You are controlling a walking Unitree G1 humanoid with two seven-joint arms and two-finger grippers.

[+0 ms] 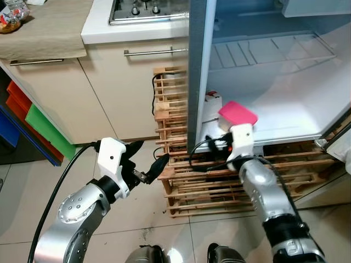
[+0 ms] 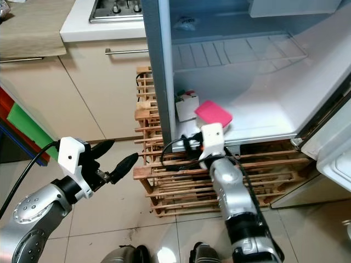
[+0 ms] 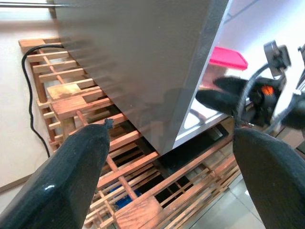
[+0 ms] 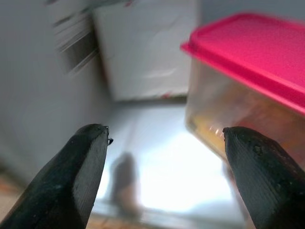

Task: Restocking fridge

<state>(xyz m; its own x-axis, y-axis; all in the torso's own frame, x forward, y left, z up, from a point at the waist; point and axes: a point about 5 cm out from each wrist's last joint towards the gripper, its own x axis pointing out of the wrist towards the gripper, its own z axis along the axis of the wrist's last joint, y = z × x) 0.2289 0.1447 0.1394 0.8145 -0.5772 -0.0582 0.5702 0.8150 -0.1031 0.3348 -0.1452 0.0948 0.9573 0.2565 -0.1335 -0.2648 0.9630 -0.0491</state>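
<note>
Clear plastic box with pink lid (image 1: 237,113) sits on the white fridge floor (image 1: 285,109) beside a white carton (image 1: 210,106). Right pincer (image 4: 162,179) spread apart, empty, just before it; left pincer (image 1: 147,162) apart, idle. Placement looks unfinished, pushing further in and straightening left.

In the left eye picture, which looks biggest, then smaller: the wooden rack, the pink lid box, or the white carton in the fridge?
1. wooden rack
2. pink lid box
3. white carton, partly hidden, so unsure
</note>
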